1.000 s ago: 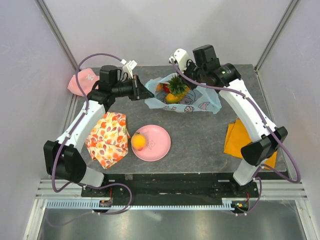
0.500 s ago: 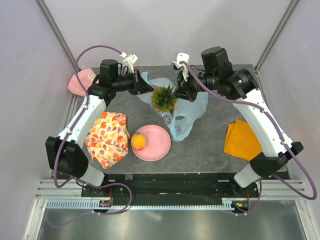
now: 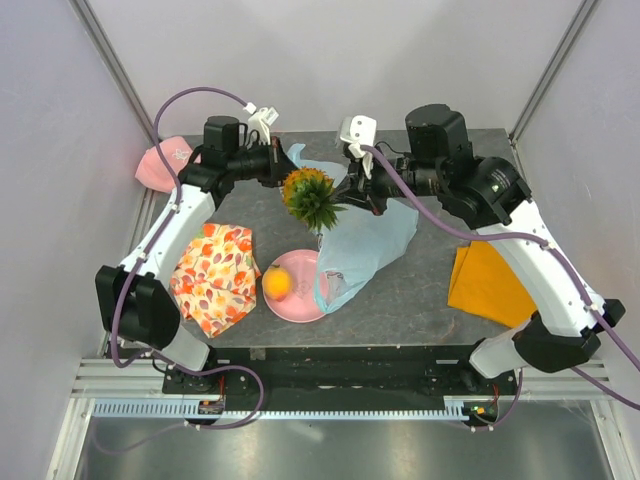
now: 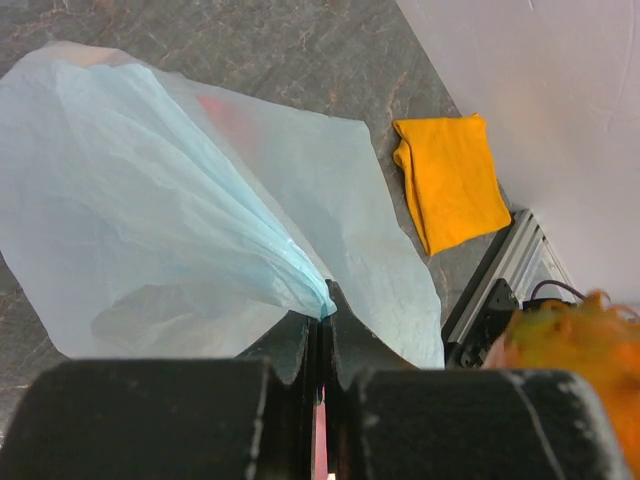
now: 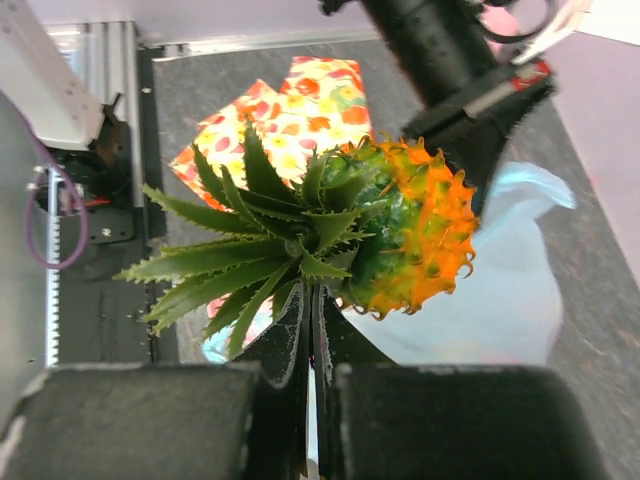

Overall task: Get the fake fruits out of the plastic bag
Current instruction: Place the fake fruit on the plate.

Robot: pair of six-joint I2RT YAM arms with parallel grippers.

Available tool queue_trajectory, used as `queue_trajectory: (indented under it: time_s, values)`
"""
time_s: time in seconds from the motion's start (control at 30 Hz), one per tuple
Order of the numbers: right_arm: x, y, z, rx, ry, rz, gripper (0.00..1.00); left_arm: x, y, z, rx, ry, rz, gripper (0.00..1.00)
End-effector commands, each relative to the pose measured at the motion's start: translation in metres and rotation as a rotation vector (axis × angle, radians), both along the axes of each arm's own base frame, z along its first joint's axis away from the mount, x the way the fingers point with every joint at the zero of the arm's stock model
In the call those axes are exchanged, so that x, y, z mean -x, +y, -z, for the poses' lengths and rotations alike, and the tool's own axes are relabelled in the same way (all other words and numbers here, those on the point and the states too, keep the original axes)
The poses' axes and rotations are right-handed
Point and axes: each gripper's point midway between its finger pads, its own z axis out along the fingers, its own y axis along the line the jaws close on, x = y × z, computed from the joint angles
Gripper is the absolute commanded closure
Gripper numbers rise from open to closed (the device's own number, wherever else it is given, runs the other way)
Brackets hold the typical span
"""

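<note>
The left gripper (image 4: 322, 316) clamped a fold of the one blue plastic bag (image 3: 368, 243). The right gripper (image 5: 309, 310) pinched the single mini pineapple (image 3: 306, 195) by its leaves, beside the bag. One orange (image 3: 278, 283) lay on the pink plate (image 3: 300, 306). A red blur (image 4: 225, 113) behind the bag's film was perhaps fruit.

White arm links (image 3: 165, 235), black joints (image 3: 130, 315), looping purple cables (image 3: 200, 93), black jaws.

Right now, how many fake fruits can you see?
2: the orange on the pink plate; the mini pineapple in the right gripper. Others may hide inside the plastic bag.
</note>
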Motion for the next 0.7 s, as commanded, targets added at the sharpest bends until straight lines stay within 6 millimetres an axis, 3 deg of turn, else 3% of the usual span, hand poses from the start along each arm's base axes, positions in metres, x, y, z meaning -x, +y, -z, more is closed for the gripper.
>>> queue_trajectory:
  time_s: [0.0,0.13,0.33,0.67]
  values:
    - [0.018,0.026,0.017,-0.026,0.085,-0.117,1.00,-0.012,0.001,-0.026,-0.015,-0.113,0.002,0.98]
    - [0.010,0.055,0.050,-0.013,0.152,-0.146,1.00,-0.008,0.002,-0.039,-0.003,-0.142,0.015,0.98]
    - [-0.014,0.079,0.107,0.056,0.256,-0.120,1.00,0.000,0.001,-0.047,0.016,-0.150,0.034,0.98]
    - [-0.030,0.090,0.157,0.117,0.361,-0.048,1.00,0.012,-0.002,-0.066,0.071,-0.158,0.052,0.98]
